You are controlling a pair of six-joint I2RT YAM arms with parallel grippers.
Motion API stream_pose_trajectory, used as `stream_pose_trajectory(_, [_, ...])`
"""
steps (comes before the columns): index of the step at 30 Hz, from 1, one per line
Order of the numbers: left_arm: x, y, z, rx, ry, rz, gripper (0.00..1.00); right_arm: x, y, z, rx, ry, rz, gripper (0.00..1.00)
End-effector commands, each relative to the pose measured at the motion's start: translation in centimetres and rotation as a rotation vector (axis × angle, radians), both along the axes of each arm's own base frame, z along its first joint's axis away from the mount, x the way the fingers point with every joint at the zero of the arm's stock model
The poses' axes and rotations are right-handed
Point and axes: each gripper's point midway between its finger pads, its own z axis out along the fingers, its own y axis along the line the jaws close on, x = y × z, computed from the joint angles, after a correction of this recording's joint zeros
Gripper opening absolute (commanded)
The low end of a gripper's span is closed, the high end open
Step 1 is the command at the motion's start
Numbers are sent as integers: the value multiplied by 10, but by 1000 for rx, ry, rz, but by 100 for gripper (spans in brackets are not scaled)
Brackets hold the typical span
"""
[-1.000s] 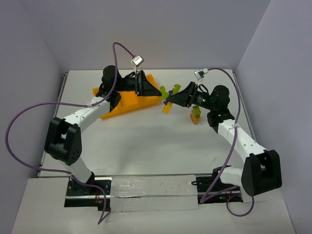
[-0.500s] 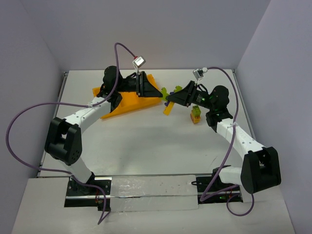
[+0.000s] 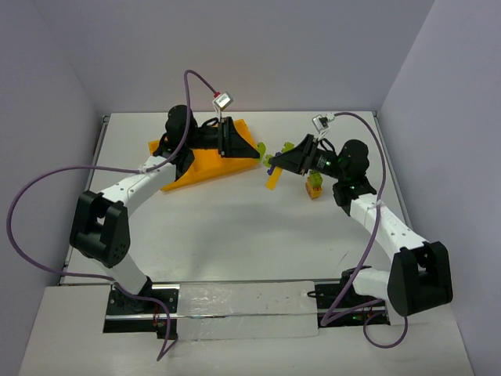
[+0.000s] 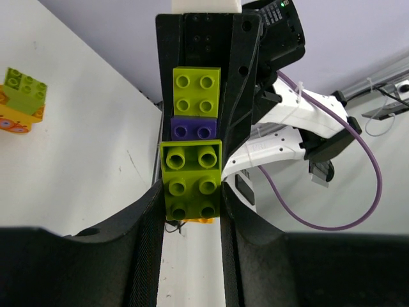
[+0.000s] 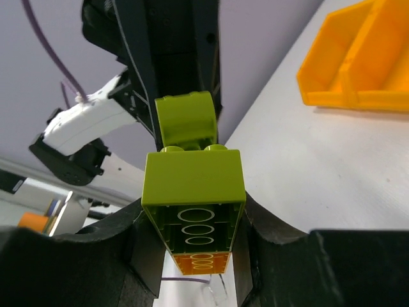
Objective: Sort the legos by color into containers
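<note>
A joined stack of legos hangs above the table between both grippers. My left gripper (image 3: 252,147) (image 4: 192,192) is shut on a lime green brick (image 4: 192,179) at one end. A purple brick (image 4: 193,129) joins it to another lime brick (image 4: 197,89), which sits in the right gripper's black jaws. My right gripper (image 3: 282,161) (image 5: 192,204) is shut on a long lime brick (image 5: 193,182) with an orange-yellow brick (image 3: 272,179) (image 5: 199,262) stuck under it. The orange-yellow tray of containers (image 3: 200,164) (image 5: 358,70) lies behind the left gripper.
A second small stack, lime green on orange-yellow (image 3: 315,185) (image 4: 22,102), stands on the white table beside the right arm. Purple cables loop over both arms. Grey walls close the table at the back and sides.
My right gripper's jaws have closed onto the lego stack that the left gripper holds. The left gripper has stayed shut, and the stack has shifted slightly to the right.
</note>
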Motion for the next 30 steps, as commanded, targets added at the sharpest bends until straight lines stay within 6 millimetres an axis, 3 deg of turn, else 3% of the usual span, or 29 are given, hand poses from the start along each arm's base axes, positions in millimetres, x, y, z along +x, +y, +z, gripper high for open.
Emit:
stream_pose_trajectory(1, [12, 20, 24, 2, -107, 105, 0, 6, -27, -20, -113, -6, -124, 0])
stream_pose_trajectory(5, [33, 36, 11, 67, -87, 213, 0, 16, -52, -43, -302, 16, -259, 0])
stream_pose_trajectory(7, [61, 42, 0, 165, -61, 353, 0, 26, -67, -54, -391, 67, -351, 0])
stream_pose_trajectory(10, [109, 58, -49, 407, 11, 586, 0, 37, -91, -70, -492, 154, -493, 0])
stream_pose_trajectory(12, [144, 88, -78, 614, 72, 838, 0, 43, -105, -77, -524, 185, -583, 0])
stream_pose_trajectory(17, [184, 103, -126, 805, 133, 1031, 0, 43, -112, -86, -529, 224, -624, 0])
stream_pose_trajectory(18, [193, 105, -123, 819, 120, 1069, 0, 42, -112, -86, -530, 223, -627, 0])
stream_pose_trajectory(20, [209, 100, -137, 847, 116, 1069, 0, 40, -114, -84, -540, 221, -637, 0])
stream_pose_trajectory(22, [217, 95, -162, 888, 137, 1046, 0, 38, -117, -81, -544, 207, -644, 0])
stream_pose_trajectory(30, [233, 85, -196, 923, 150, 1025, 0, 31, -118, -81, -559, 207, -640, 0])
